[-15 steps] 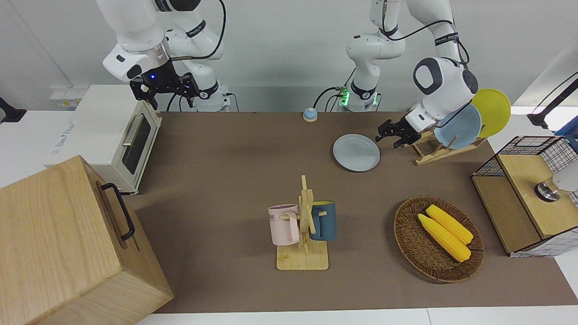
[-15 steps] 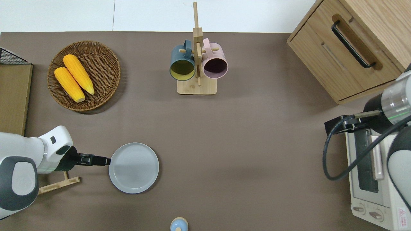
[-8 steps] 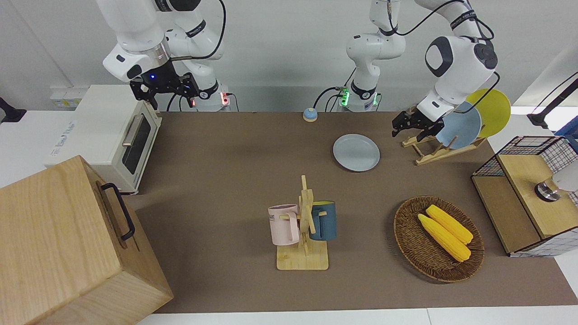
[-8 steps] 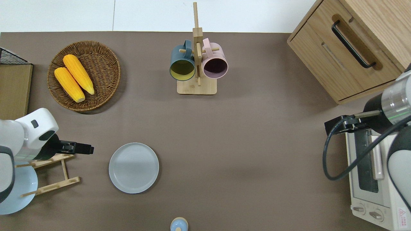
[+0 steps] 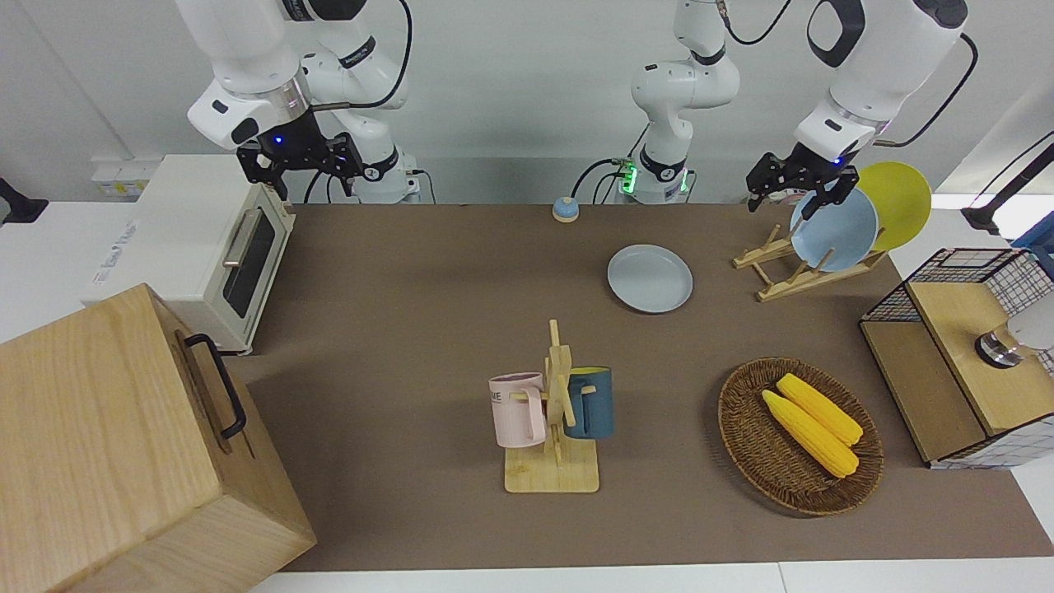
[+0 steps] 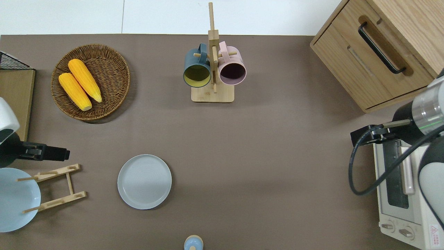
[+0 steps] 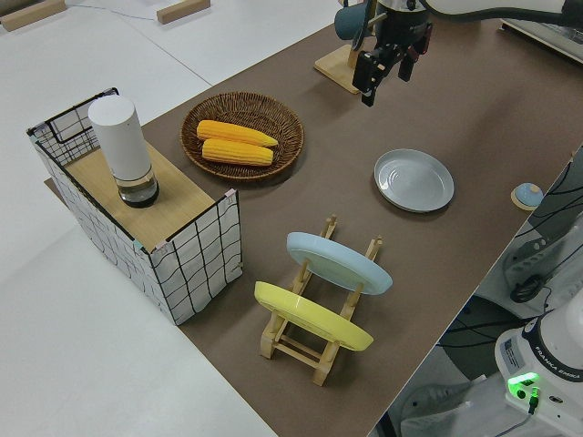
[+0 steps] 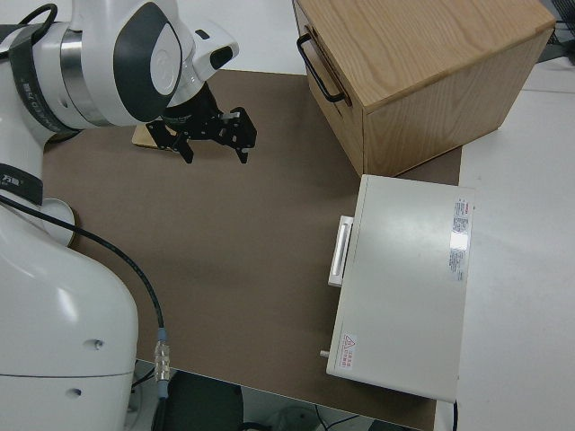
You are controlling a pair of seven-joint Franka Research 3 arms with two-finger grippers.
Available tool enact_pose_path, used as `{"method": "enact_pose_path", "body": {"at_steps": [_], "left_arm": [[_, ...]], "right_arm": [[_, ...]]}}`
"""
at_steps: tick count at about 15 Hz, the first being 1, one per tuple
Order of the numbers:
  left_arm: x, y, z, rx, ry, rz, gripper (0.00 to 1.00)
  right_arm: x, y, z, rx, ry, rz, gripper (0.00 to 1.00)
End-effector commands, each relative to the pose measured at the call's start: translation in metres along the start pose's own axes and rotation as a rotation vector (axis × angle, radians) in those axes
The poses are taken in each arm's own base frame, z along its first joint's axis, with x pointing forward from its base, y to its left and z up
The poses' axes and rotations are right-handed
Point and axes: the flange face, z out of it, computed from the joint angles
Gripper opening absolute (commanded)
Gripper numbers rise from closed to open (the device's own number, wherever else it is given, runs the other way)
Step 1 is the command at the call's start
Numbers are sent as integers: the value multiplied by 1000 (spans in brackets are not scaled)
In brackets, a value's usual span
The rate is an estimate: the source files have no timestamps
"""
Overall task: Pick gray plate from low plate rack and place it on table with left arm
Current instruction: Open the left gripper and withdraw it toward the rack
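The gray plate (image 5: 650, 278) lies flat on the brown table (image 5: 412, 313), beside the low plate rack (image 5: 803, 278) and toward the table's middle. It also shows in the overhead view (image 6: 144, 181) and the left side view (image 7: 414, 179). My left gripper (image 5: 795, 193) is open and empty, raised in the air. In the overhead view it (image 6: 66, 153) is over the table just past the rack (image 6: 55, 201), apart from the plate. The right arm is parked, its gripper (image 8: 216, 154) open.
The rack holds a light blue plate (image 5: 836, 231) and a yellow plate (image 5: 897, 202). A wicker basket (image 6: 114, 93) with two corn cobs, a wooden mug stand (image 6: 212, 93) with two mugs, a wooden drawer box (image 6: 378, 52), a toaster oven (image 5: 198, 247) and a wire crate (image 5: 963, 346) stand around.
My left gripper has risen and drawn away from the gray plate toward the left arm's end of the table. The plate stays flat where it lay. The right arm has not moved.
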Motion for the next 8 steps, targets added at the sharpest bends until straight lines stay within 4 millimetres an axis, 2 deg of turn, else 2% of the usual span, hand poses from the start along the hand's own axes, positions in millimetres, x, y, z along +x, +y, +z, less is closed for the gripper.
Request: {"method": "enact_pose_path", "body": {"at_steps": [1,8], "left_arm": [[1,4,-28,48,-9,1,993],[1,11,-28,49,-16,13,993]], "right_arm": [[-2,3,-3,-6,-1,17,983],[-2,2,-3,-6,-1,15,983]]}}
